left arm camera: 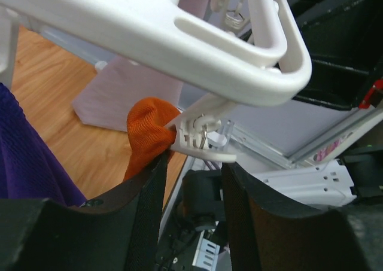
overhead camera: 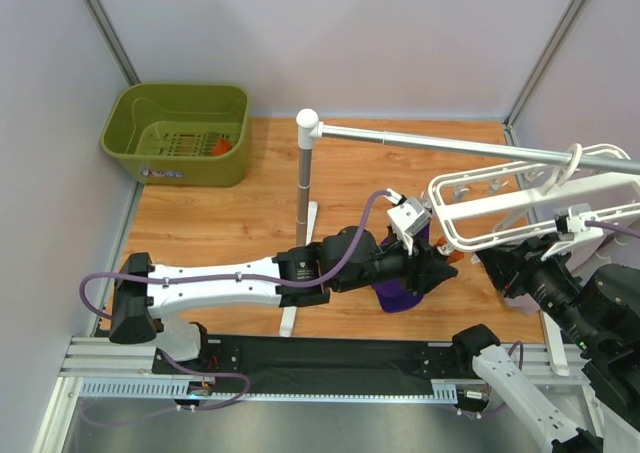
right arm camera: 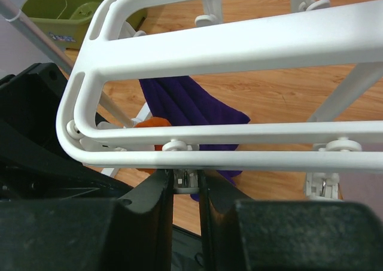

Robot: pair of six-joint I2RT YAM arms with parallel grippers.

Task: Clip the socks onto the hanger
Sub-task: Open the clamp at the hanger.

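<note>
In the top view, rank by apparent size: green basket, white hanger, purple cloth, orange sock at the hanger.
The hanger and basket: similar, and the hanger sits nearer the camera, so unranked.
Then purple cloth, partly hidden.
Smallest: sock.

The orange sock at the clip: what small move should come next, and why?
Probably the right claw should ease open, so that the clip it pinches bites shut. In the left wrist view the sock appears to sit with its edge at that clip's mouth under the hanger, and the left claw stands open below it.

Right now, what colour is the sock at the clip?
Orange-red sock; left wrist view shows it best.
</note>
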